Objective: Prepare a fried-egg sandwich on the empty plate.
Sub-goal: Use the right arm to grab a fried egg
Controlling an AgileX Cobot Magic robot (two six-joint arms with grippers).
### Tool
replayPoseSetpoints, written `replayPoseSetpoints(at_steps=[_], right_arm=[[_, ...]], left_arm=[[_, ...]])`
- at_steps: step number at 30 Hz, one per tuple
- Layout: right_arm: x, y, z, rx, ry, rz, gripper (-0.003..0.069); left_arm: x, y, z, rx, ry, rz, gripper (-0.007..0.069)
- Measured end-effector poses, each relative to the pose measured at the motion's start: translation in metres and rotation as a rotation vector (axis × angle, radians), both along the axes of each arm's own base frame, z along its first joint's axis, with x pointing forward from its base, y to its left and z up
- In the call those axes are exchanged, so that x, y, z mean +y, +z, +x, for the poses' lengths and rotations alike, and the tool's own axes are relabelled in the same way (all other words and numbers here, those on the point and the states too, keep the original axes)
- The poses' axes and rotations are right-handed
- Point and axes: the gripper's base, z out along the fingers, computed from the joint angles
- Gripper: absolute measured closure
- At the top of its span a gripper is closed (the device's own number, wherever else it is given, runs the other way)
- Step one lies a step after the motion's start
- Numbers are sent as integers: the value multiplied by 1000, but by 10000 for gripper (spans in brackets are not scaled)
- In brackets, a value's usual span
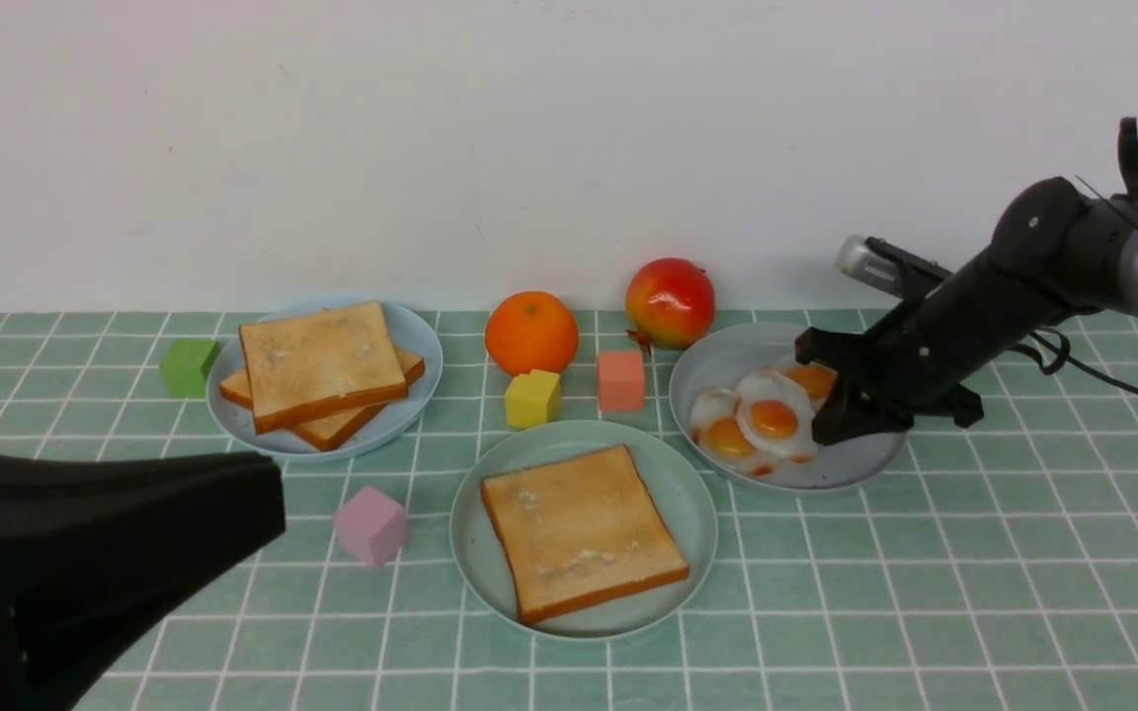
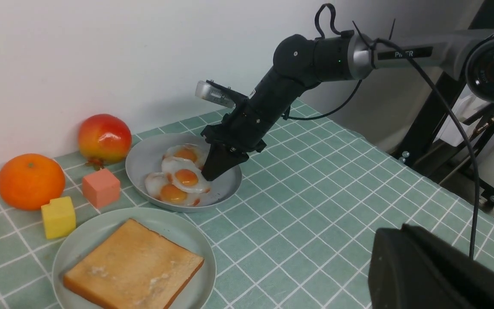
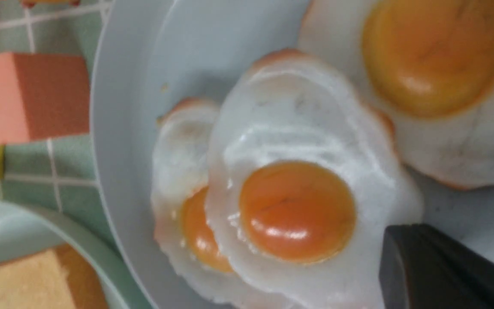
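No fried-egg sandwich is in view. The mint-green empty plate [image 1: 473, 553] sits front centre and carries one toast slice [image 1: 581, 528]. To its right, a grey plate [image 1: 860, 472] holds three fried eggs. My right gripper [image 1: 826, 427] reaches down into that plate and is shut on the right edge of the top fried egg [image 1: 773, 415]. In the right wrist view the joined fingers [image 3: 405, 262] overlap that egg's [image 3: 297, 210] white rim. My left gripper [image 1: 278, 494] hovers high at the front left, shut and holding nothing.
A pale blue plate [image 1: 428, 367] at back left holds two stacked toast slices [image 1: 320, 365]. An orange [image 1: 531, 332] and a red fruit [image 1: 670, 301] stand by the wall. Green [image 1: 187, 366], yellow [image 1: 532, 397], salmon [image 1: 620, 380] and pink [image 1: 369, 524] blocks lie around the plates.
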Motion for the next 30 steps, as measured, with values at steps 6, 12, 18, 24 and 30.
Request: replayPoseSetpoints(at_steps=[6, 12, 18, 24, 30], right_arm=[[2, 13, -7, 1, 79, 6, 673], [6, 51, -14, -79, 128, -11, 653], [24, 52, -22, -73, 280, -171, 504], [51, 46, -32, -112, 539, -464, 331], [77, 43, -37, -210, 797, -614, 290]], left_arm=[[0, 0, 0, 1, 0, 1, 637], [0, 0, 0, 0, 0, 2, 636], [0, -1, 0, 3, 3, 15, 634], [1, -4, 1, 4, 10, 46, 634], [3, -5, 2, -15, 23, 87, 630]])
